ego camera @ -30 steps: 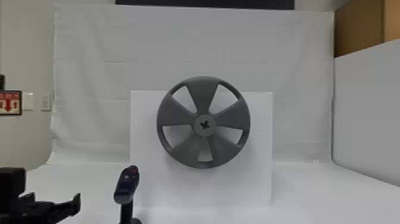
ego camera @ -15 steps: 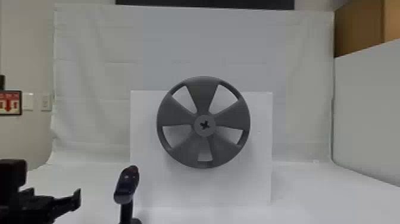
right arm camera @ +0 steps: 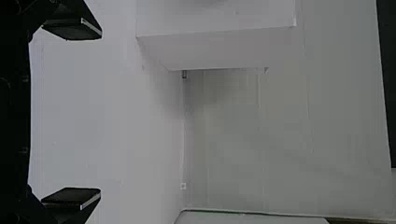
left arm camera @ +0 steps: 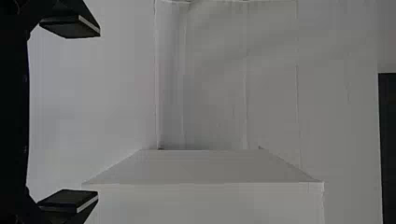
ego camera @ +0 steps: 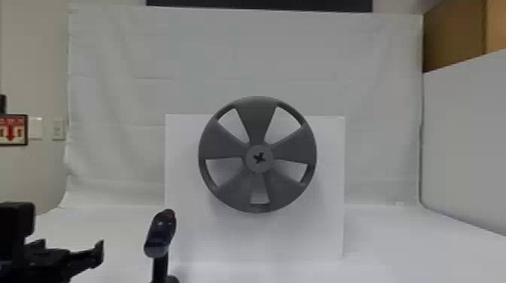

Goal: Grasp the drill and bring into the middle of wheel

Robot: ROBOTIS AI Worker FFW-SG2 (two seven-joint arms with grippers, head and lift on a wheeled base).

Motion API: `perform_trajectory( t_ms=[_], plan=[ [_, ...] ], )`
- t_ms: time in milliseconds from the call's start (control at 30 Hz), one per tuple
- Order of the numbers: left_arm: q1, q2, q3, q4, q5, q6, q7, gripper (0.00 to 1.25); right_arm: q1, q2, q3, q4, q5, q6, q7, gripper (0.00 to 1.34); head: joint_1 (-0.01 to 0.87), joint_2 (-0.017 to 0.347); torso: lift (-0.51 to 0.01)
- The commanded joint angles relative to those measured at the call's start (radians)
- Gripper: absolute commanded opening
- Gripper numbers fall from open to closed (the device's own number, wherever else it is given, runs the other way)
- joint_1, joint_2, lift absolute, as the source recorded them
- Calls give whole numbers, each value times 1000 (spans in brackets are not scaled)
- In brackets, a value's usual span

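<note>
- Across the foreground, a smooth white worktop (ego camera: pixel 380 233), running back to a pale cloth backdrop (ego camera: pixel 113 94), faintly creased, with upright folds and level lines.
- Behind and above the cloth, a dark band (ego camera: pixel 259 4).
- At far left, a beige wall (ego camera: pixel 37 82) with a switch plate (ego camera: pixel 58 129) and a dark-framed red-and-white sign (ego camera: pixel 13 130) bearing a downward arrow.
- Along the right side, a tall white panel (ego camera: pixel 467 143), with brown boarding (ego camera: pixel 451 37) above its sloping top edge.
- In the middle, a white block (ego camera: pixel 188 233), square-edged, and before its upper part the dark grey wheel (ego camera: pixel 258 113), facing forward: five broad spokes, open gaps between them, a round hub (ego camera: pixel 252 165) with a dark cross-shaped recess.
- At front left, lower than the wheel, the drill (ego camera: pixel 160 231), dark blue and black with a touch of red at the top, handle downward, just before the block's left edge; cannot tell whether touching it.
- Left of the drill and apart from it, the left gripper (ego camera: pixel 69 250), fingers spread wide.
- In the right wrist view, the right gripper (right arm camera: pixel 101 112), fingers likewise well parted, near the worktop and block.
</note>
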Motion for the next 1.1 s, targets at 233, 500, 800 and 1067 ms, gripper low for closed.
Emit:
perform_trajectory(
  t_ms=[233, 500, 800, 1067],
  plan=[
    [0, 0, -6, -2, 1, 14, -4, 1180, -8, -15, -4, -15, -7, 14, 2, 1226, 0, 0, -406],
    [0, 2, -6, -2, 1, 14, -4, 1180, -9, -18, -4, -18, -8, 20, 2, 1224, 0, 0, -406],
    [2, 2, -6, -2, -2, 14, -4, 1180, -12, -23, -3, -19, -7, 23, 2, 1224, 0, 0, -406],
    [3, 0, -6, -2, -7, 16, -4, 1180, -14, -26, 1, -19, -5, 26, 2, 1224, 0, 0, -406]
  ],
)
